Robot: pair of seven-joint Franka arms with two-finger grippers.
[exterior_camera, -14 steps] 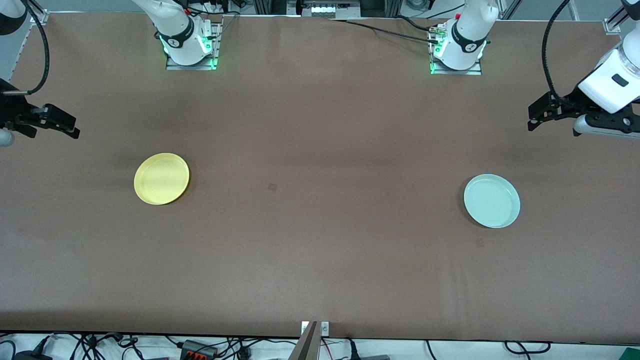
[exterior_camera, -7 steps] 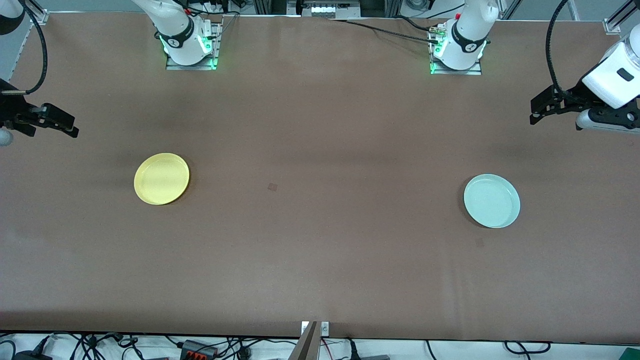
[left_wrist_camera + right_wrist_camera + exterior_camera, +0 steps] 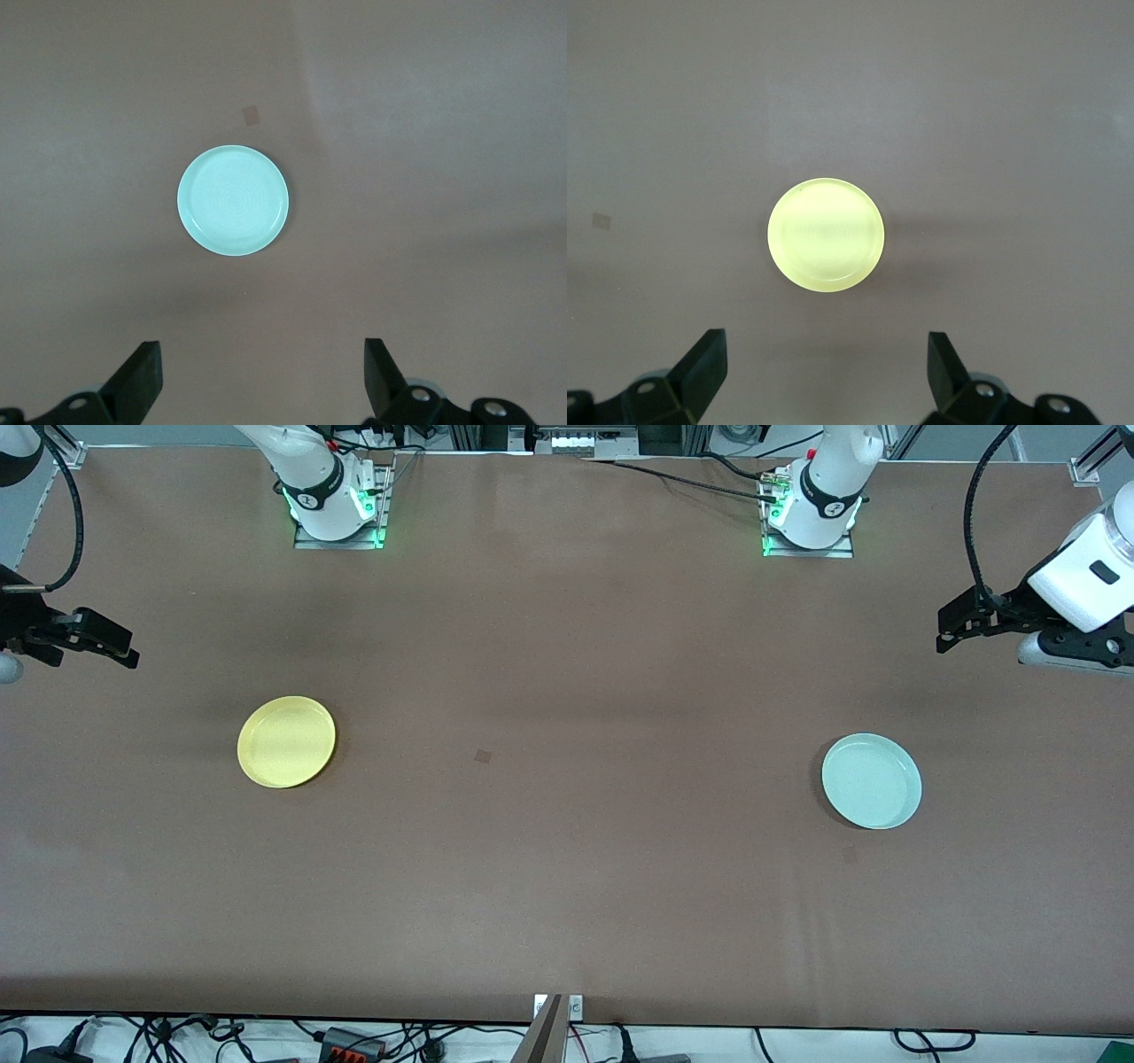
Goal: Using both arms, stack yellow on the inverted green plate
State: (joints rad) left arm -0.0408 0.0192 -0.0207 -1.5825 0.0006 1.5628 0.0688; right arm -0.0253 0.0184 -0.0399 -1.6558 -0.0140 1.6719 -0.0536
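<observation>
The round, shallow, pale yellow plastic plate [image 3: 286, 741] lies rim-up, holding nothing, toward the right arm's end of the brown worktop [image 3: 567, 886]. The round pale mint-green plastic plate [image 3: 872, 780], also rim-up with nothing in it, sits well apart toward the left arm's end. The right hand [image 3: 824, 372] hangs spread over the yellow plate's end of the worktop, partly cut off in the front view; the left hand [image 3: 261, 376] hangs spread over the green plate's end.

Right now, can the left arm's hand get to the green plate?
Probably yes. The left hand hangs open above the table, and the green plate lies alone with nothing on it or around it, so the way looks free.
</observation>
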